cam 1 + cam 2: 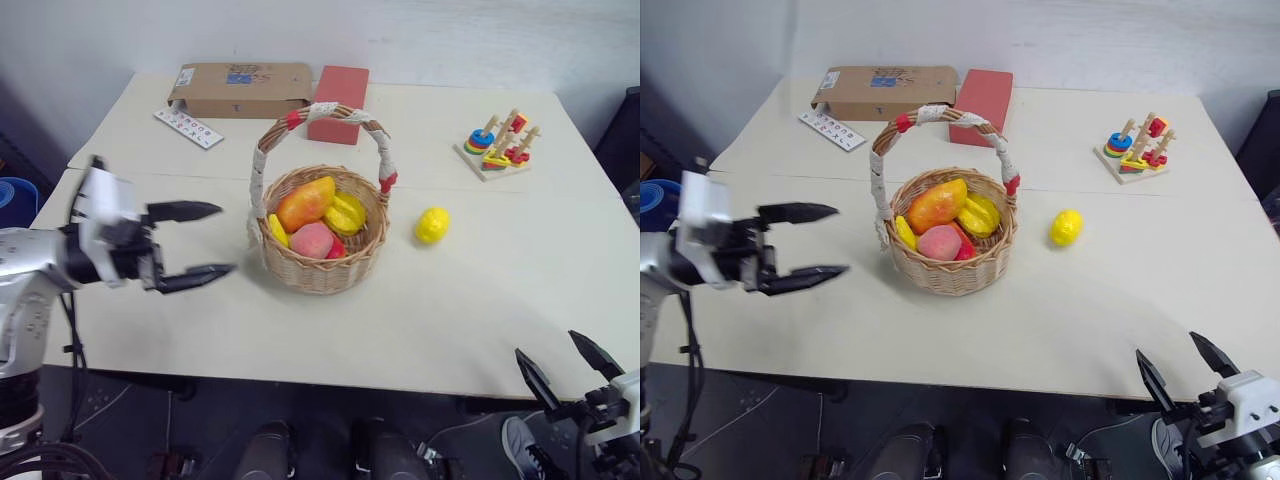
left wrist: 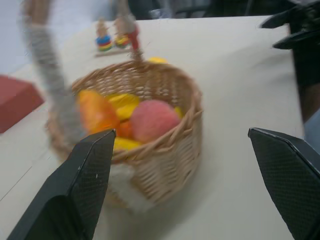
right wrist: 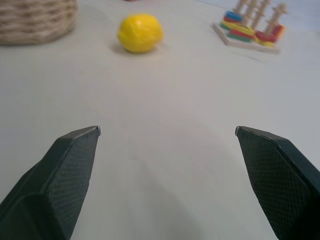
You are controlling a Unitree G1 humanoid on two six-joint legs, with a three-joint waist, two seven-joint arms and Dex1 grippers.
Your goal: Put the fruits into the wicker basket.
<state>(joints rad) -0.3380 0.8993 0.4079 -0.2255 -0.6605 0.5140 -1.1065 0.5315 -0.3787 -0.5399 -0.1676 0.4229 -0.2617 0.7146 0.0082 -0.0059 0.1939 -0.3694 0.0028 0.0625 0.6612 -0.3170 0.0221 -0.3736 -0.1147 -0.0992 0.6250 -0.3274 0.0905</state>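
Observation:
The wicker basket (image 1: 320,262) stands mid-table with its cloth-wrapped handle arching over it. Inside lie a pink-red peach (image 1: 311,240), an orange fruit (image 1: 305,203) and yellow fruits (image 1: 345,213). A yellow lemon (image 1: 432,225) rests on the table just right of the basket, also seen in the right wrist view as the lemon (image 3: 140,33). My left gripper (image 1: 205,241) hovers open to the left of the basket, pointing at it, holding nothing. My right gripper (image 1: 565,365) is open and empty, low at the table's near right edge.
A brown cardboard box (image 1: 240,88), a red block (image 1: 339,102) and a white card strip (image 1: 188,128) lie at the back. A ring-stacking toy (image 1: 498,145) stands at the back right. The white table (image 1: 470,310) is bare in front of the basket.

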